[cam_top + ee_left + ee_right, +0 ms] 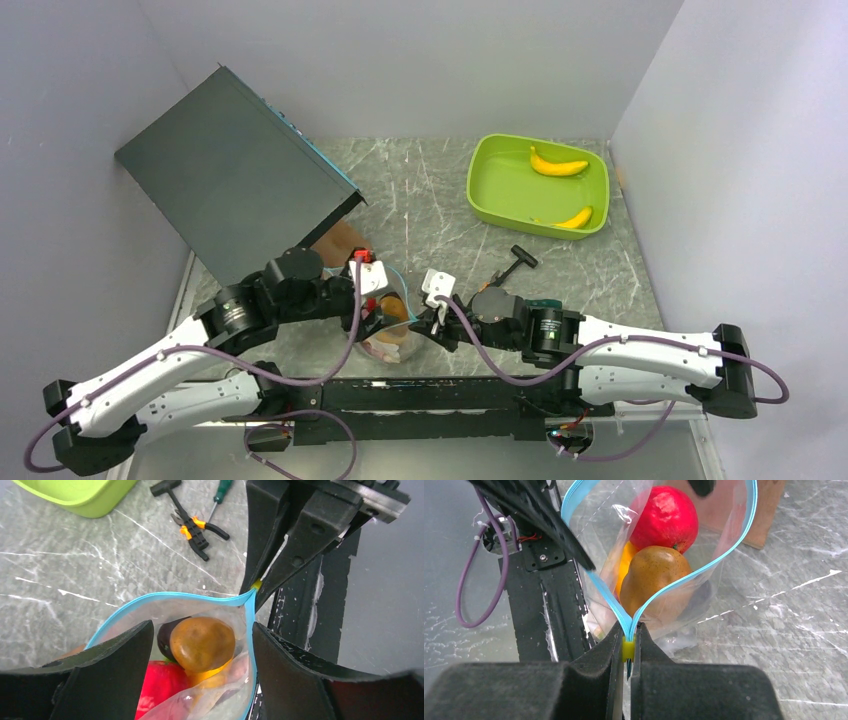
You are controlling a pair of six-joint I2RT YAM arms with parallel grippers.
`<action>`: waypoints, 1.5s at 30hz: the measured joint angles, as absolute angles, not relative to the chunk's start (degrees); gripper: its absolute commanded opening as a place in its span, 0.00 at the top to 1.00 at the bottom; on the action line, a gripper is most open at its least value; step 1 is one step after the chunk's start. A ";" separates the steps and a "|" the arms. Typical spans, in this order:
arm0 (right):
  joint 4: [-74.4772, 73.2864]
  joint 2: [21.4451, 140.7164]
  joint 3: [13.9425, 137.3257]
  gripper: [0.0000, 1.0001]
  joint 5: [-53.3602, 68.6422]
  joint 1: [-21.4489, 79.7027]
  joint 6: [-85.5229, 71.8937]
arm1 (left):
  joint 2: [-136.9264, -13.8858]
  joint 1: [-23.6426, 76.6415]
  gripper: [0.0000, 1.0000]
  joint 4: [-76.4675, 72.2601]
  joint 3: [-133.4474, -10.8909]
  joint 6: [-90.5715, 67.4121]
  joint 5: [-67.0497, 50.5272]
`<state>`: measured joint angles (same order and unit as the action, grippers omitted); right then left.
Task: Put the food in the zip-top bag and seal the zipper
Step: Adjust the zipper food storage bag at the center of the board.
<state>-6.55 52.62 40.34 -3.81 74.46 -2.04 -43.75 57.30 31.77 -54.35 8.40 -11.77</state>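
The clear zip-top bag (388,338) hangs between my two grippers with its mouth open. Inside it lie a brown pear (202,642), a red fruit (666,517), a dark plum (164,634) and something orange (624,565). The blue-green zipper (170,596) forms an open loop. My right gripper (628,630) is shut on the zipper's end at a small yellow slider (628,649). My left gripper (202,630) is open, with a finger on each side of the bag's mouth. Two yellow bananas (557,165) (575,218) lie in the lime-green tray (490,190).
A big dark box (235,185) leans at the back left, with a brown board (340,240) under it. Black-and-orange pliers (195,530) and a green-handled screwdriver (220,492) lie beyond the bag. The black base rail (430,395) runs just below the bag.
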 measured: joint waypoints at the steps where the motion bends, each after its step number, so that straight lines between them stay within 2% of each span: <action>1: -6.59 52.73 40.45 1.00 -3.73 74.43 -2.02 | -44.62 57.30 0.26 31.53 -54.06 8.73 -12.49; 10: -7.40 52.29 40.88 1.00 -3.07 74.32 -1.91 | -47.37 57.34 0.36 30.04 -49.04 7.27 -14.92; 12: -7.51 52.01 40.88 1.00 -2.85 74.32 -1.91 | -46.98 57.34 0.35 29.32 -47.70 6.31 -15.38; 15: -7.53 51.72 40.88 1.00 -2.68 74.32 -1.89 | -46.46 57.34 0.27 29.26 -46.85 4.54 -15.88; 20: -7.62 51.68 40.88 1.00 -2.42 74.32 -1.87 | -44.95 57.34 0.23 28.25 -47.00 1.76 -18.46; 29: -7.70 51.64 40.88 1.00 -1.85 74.32 -1.85 | -44.18 57.34 0.24 26.70 -50.57 -2.68 -20.10; 31: -7.70 51.64 40.88 1.00 -1.61 74.32 -1.85 | -45.06 57.36 0.28 26.83 -50.63 -2.85 -20.69; 34: -7.70 51.59 40.88 1.00 -1.39 74.32 -1.85 | -47.05 57.36 0.40 27.31 -50.63 -3.14 -21.12; 39: -7.70 51.03 40.88 0.99 -1.23 74.32 -1.65 | -49.56 57.36 0.76 28.82 -49.95 -4.05 -18.96; 41: -7.70 50.70 40.86 0.81 -1.50 74.26 -1.58 | -49.56 57.45 0.85 29.19 -49.93 -3.90 -17.85; 42: -7.66 50.41 40.77 0.67 -1.69 74.22 -1.56 | -49.52 57.52 0.87 29.19 -49.93 -4.08 -17.34; 45: -5.98 48.51 39.31 0.44 -2.74 74.19 -1.72 | -49.28 57.58 0.91 29.17 -49.87 -4.82 -15.44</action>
